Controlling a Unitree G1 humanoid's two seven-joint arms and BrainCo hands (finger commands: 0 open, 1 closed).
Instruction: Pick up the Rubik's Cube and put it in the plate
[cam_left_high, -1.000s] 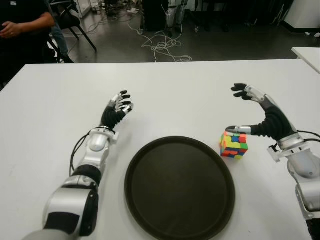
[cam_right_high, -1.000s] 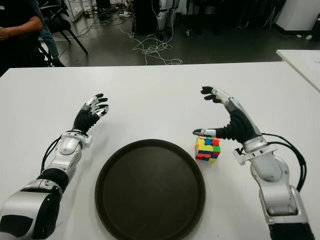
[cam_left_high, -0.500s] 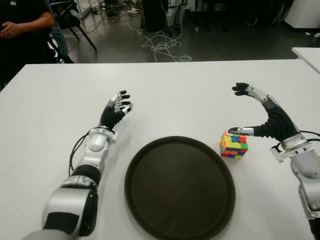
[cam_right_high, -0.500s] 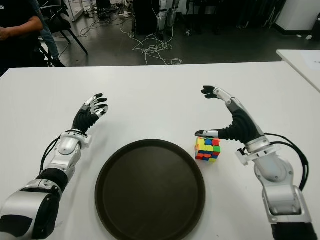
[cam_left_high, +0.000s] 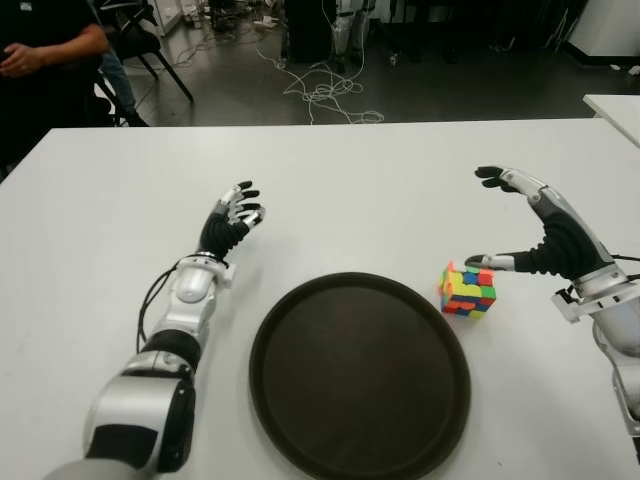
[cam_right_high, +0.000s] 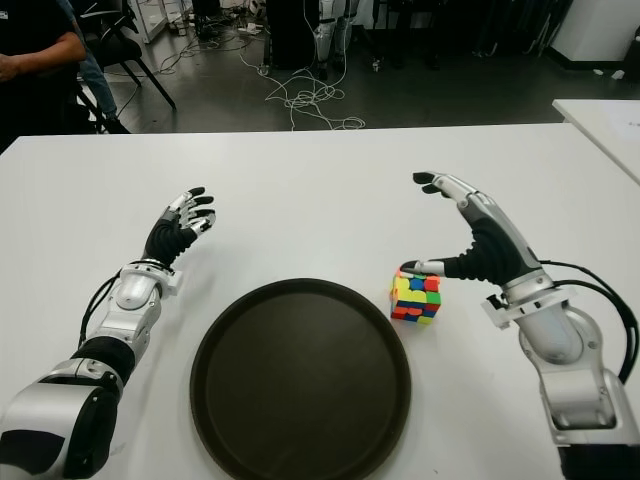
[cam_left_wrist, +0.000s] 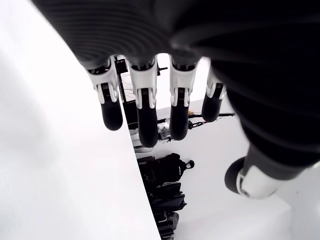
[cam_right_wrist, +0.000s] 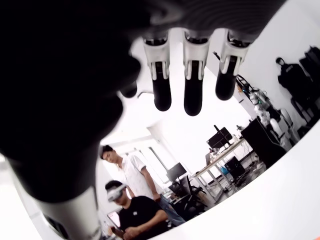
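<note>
Sitting on the white table (cam_left_high: 380, 180), the Rubik's Cube (cam_left_high: 468, 291) is just off the right rim of the plate (cam_left_high: 359, 374), close to it but not inside. Plate = big dark round tray w/ a raised lip, centred near the table's front edge; nothing in it, only bare dark surface.

Right hand (cam_left_high: 535, 232) is above & to the right of the cube, fingers spread wide, holding nothing. Thumb tip shows right at the cube's top edge, toward the left; can't tell if it actually touches. The other fingers arch up & away toward the far side of the table, well clear of the cube. Right wrist view confirms it: fingers (cam_right_wrist: 193, 80) extended, no object between them, two people visible far off in the room.

Left hand (cam_left_high: 230, 220) shows left of the plate, up-table from its rim, fingers loosely extended & empty; left wrist view shows the same straight fingers (cam_left_wrist: 145, 107) over bare table.

Far left, beyond the table's edge, a person (cam_left_high: 45, 70) in dark clothes. Cables (cam_left_high: 325, 90) lie on the floor behind the table.
</note>
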